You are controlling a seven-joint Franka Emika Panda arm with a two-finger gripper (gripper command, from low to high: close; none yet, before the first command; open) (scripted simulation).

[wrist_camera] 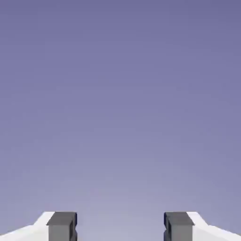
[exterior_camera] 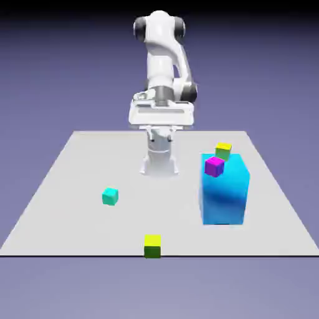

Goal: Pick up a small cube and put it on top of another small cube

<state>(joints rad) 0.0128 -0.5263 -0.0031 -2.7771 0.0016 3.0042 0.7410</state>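
Four small cubes show in the exterior view. A teal cube point(exterior_camera: 110, 196) lies on the table at the view's left. A yellow cube point(exterior_camera: 152, 245) sits at the near edge. A magenta cube point(exterior_camera: 214, 166) and another yellow cube point(exterior_camera: 223, 150) rest on top of a tall blue block point(exterior_camera: 224, 196). My gripper point(exterior_camera: 161, 119) hangs high above the table's far side, away from all the cubes. In the hand view the gripper point(wrist_camera: 120, 228) is open, its grey fingertips point(wrist_camera: 61, 226) well apart with only backdrop between them. No cube shows there.
The grey table point(exterior_camera: 75, 162) reaches from the robot's base point(exterior_camera: 159, 163) to the near edge. The tall blue block stands on the exterior view's right.
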